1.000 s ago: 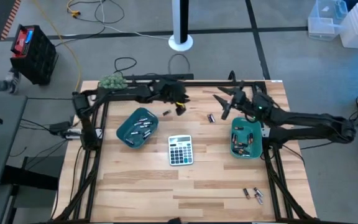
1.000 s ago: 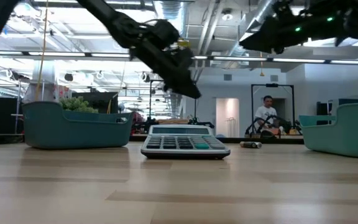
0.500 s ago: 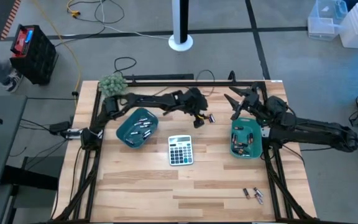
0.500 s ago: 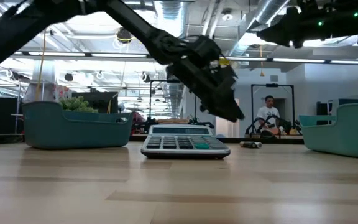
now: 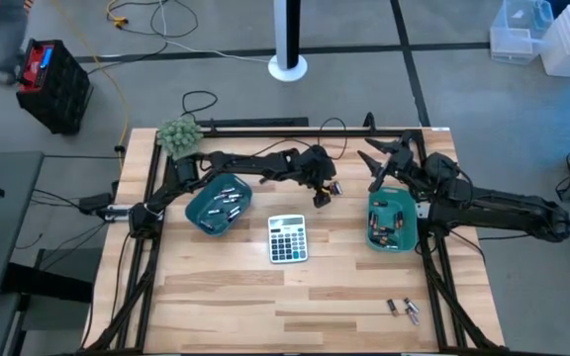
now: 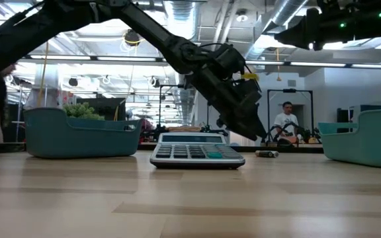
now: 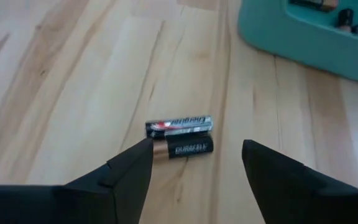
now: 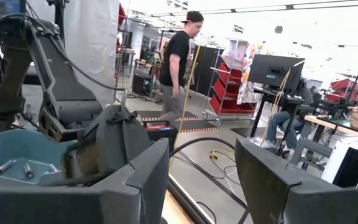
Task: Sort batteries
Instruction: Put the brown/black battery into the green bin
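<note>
Two small batteries lie side by side on the wooden table: a silver-and-black one point(image 7: 179, 126) and a black, copper-ended one point(image 7: 182, 148). They also show in the high view point(image 5: 336, 186). My left gripper point(image 7: 194, 171) is open just above them with a finger on either side; one fingertip point(image 7: 138, 163) is close to the copper end. It also shows in the high view point(image 5: 327, 188). My right gripper point(image 5: 379, 166) is open and empty in the air over the far edge of the right teal tray point(image 5: 392, 222), which holds several batteries.
A left teal tray point(image 5: 219, 204) holds several batteries. A grey calculator point(image 5: 287, 238) lies between the trays. A few loose batteries point(image 5: 404, 309) lie near the front right corner. A green plant ball point(image 5: 177, 133) sits at the far left. People move in the room behind.
My left gripper has swung toward the table's right edge and gone down, from near the left tray's far side to the two batteries by the right tray. My right gripper has shifted a little toward the right edge early on, then kept still.
</note>
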